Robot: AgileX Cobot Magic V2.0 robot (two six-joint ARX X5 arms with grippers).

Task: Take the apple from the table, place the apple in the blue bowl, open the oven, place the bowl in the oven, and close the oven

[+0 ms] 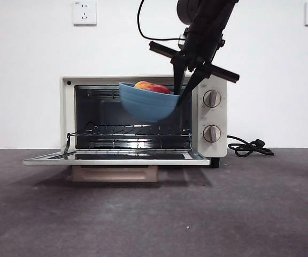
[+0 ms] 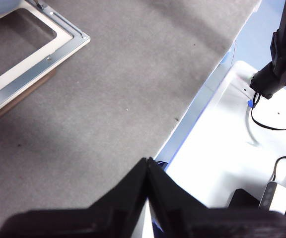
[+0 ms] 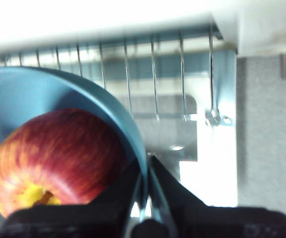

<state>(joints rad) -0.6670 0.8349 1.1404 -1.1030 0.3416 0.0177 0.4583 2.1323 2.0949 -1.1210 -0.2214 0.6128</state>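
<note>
The cream-white oven [image 1: 143, 80] stands with its door [image 1: 116, 157] folded down flat. The blue bowl [image 1: 146, 103] hangs tilted in the air in front of the oven's opening, above the wire rack [image 1: 132, 131]. My right gripper [image 1: 185, 88] is shut on the bowl's right rim. The red apple [image 1: 151, 87] with yellow streaks lies inside the bowl. In the right wrist view the apple [image 3: 53, 158] fills the bowl [image 3: 29, 94], and my right gripper [image 3: 146, 181] pinches the rim. My left gripper [image 2: 147, 171] is shut, empty, over the table's edge.
The open door's corner [image 2: 58, 42] shows in the left wrist view, over the grey table [image 2: 123, 89]. A black cord [image 1: 247, 147] lies right of the oven. Two knobs [image 1: 212, 115] sit on its right panel. Wall sockets [image 1: 84, 13] are behind.
</note>
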